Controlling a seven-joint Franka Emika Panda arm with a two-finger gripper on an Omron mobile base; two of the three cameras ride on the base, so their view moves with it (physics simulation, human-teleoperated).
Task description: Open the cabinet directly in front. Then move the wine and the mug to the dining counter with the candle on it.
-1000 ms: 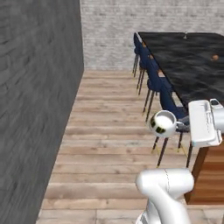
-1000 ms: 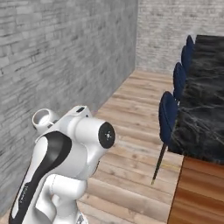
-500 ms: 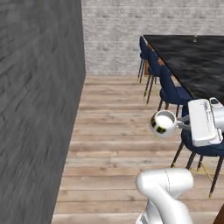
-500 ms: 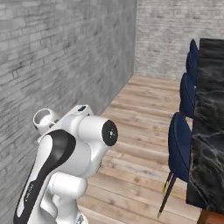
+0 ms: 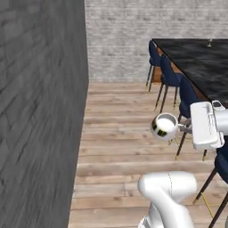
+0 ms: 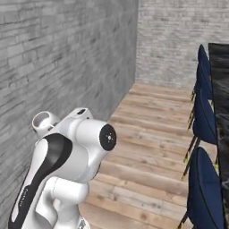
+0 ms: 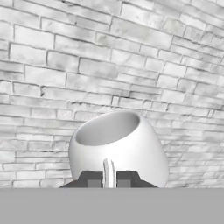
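Note:
My gripper [image 5: 181, 128] is shut on the handle of the white mug [image 5: 164, 127], which has dark marks on its side and is held in the air over the wooden floor. In the hand view the mug [image 7: 118, 142] faces a pale brick wall, and its thin handle sits between the two dark fingertips [image 7: 90, 178]. The mug's rim [image 6: 43, 120] peeks out behind the arm in the right base view. At the right is the dining counter [image 5: 202, 62], with its black marble top. The small candle [image 5: 209, 42] stands at its far end. The cabinet and the wine are out of view.
Blue chairs [image 5: 187, 95] line the left side of the dining counter, and more chairs [image 6: 203, 116] show in the right base view. A grey brick wall [image 5: 40, 111] runs along the left, and a lighter brick wall [image 5: 120, 40] closes the far end. Wooden floor [image 5: 124, 133] lies between.
The whole picture has shifted, so the camera has moved: the counter and chairs have slid to the right and the grey wall takes up more of the left. The mug stays in the gripper.

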